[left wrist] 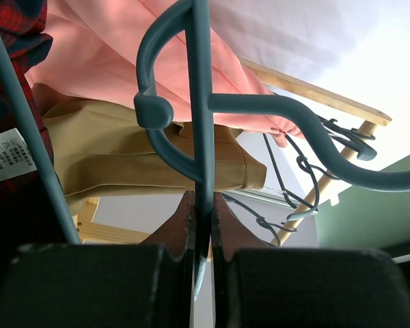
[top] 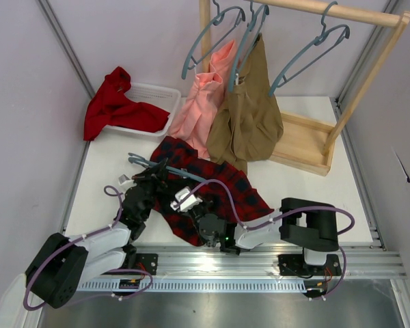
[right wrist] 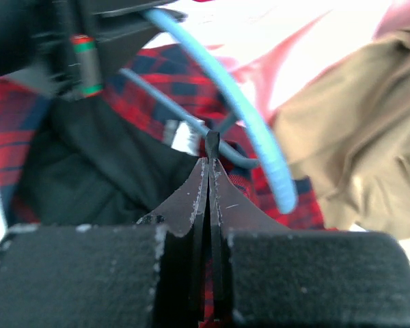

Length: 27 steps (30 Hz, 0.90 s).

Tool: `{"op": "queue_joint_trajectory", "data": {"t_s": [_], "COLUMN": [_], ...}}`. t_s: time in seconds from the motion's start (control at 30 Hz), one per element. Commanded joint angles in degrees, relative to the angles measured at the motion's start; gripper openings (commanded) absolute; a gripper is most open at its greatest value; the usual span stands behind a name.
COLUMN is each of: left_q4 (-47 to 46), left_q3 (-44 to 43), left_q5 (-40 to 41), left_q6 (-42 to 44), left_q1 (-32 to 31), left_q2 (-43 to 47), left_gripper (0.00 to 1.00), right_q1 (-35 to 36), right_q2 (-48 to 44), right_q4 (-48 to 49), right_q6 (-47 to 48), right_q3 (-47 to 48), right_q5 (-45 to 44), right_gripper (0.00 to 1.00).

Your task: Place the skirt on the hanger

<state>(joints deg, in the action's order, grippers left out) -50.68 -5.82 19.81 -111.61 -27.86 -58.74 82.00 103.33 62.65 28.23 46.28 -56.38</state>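
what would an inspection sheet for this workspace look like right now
surface: white table, partly under cloth
job's things: the skirt lies crumpled on the table; the hanger is at its left edge, not on the rack
clutter: red cloth draped over a white basket; pink garment and tan garment hang from the wooden rack, beside spare hangers
grippers: left pincer shut on the hanger; right pincer shut above the skirt, and whether it pinches cloth cannot be told
cables: lilac cables loop along both arms, one crossing the skirt
surroundings: pale walls close around the table
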Motion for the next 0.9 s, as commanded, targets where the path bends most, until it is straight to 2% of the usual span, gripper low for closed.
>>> {"op": "queue_joint_trajectory", "data": {"t_s": [0.0, 0.07, 0.3, 0.67, 0.87], "left_q4": [3.6, 3.6, 2.7, 2.1, 2.2], "left_q3": [-2.0, -2.3, -1.3, -0.8, -0.7], "left_q5": [-0.9, -1.1, -0.2, 0.2, 0.2], "left_q6": [-9.5, -9.5, -10.8, -11.1, -11.0], "left_q1": [-0.1, -0.3, -0.3, -0.3, -0.3], "left_q2": [0.3, 0.4, 0.9, 0.6, 0.7], "left_gripper": [0.00, 0.00, 0.00, 0.00, 0.00], "right_q1": [-0.3, -1.0, -1.3, -1.1, -1.9], "right_q2": [-4.3, -4.5, -4.6, -9.5, -9.6], "right_q4": [-8.4, -12.3, -15.1, -16.0, -13.1], "right_q6": [-7.7, -8.8, -9.5, -10.8, -8.5], "right_q3": [0.3, 0.9, 0.1, -2.8, -3.0], "right_q5": [9.8, 11.7, 9.9, -5.5, -7.7], "right_gripper": [0.00, 0.00, 0.00, 0.00, 0.00]}}
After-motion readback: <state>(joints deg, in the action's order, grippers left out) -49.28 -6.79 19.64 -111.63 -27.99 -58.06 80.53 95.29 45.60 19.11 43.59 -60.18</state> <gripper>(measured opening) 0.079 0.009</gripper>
